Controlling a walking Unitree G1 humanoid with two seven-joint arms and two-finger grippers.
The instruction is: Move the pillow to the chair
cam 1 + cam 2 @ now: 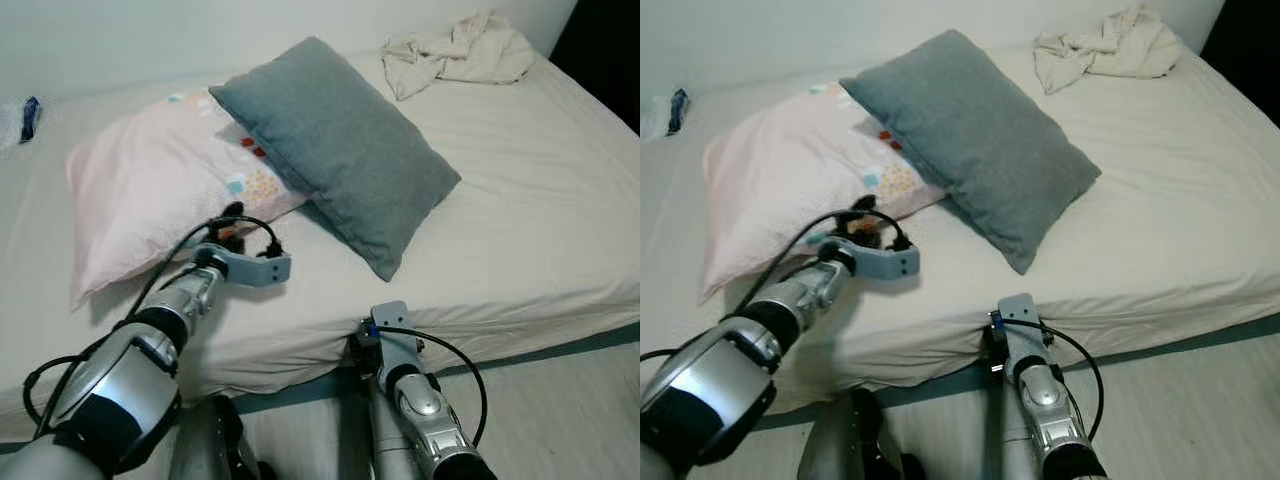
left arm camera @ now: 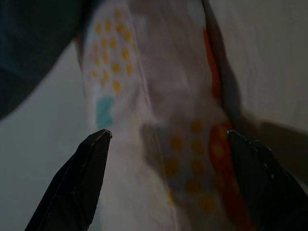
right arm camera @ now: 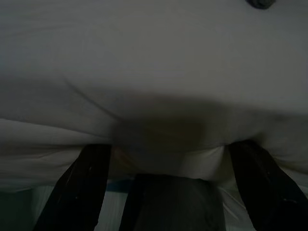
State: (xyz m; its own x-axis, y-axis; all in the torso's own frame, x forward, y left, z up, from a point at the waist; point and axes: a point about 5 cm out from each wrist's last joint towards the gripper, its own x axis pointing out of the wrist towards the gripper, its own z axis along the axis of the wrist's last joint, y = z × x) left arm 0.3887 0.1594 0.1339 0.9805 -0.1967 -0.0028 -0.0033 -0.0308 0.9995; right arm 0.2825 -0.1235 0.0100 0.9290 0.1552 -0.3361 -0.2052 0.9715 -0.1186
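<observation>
Left hand [image 2: 166, 139] is stretched out over the bed [image 1: 520, 200], its two black fingers [image 2: 79, 183] spread well apart with the patterned corner of the pink pillow [image 1: 150, 180] between them — the wrist view shows orange dots, a teal patch and red marks on the fabric right at the fingertips, though whether the fingers press on it cannot be told. From the head views, the left hand sits at the near lower edge of that pillow, with a black cable looping above the wrist.

Right hand [image 3: 168, 149] is low, at the front edge of the mattress, its fingers also apart and pointing into the folded cream sheet where it hangs over the side; they hold nothing.

Pink pillow lies on the bed toward the robot's left, tilted, its printed corner tucked under the grey pillow [image 1: 335, 140]. Grey pillow rests diagonally across the middle of the bed, one end overlapping the pink one, the other end pointing toward the near edge. A crumpled cream cloth [image 1: 455, 50] sits at the far right corner of the bed, well apart from both pillows, and a small blue-and-white thing [image 1: 25, 118] — too blurred to identify — lies at the far left edge.
</observation>
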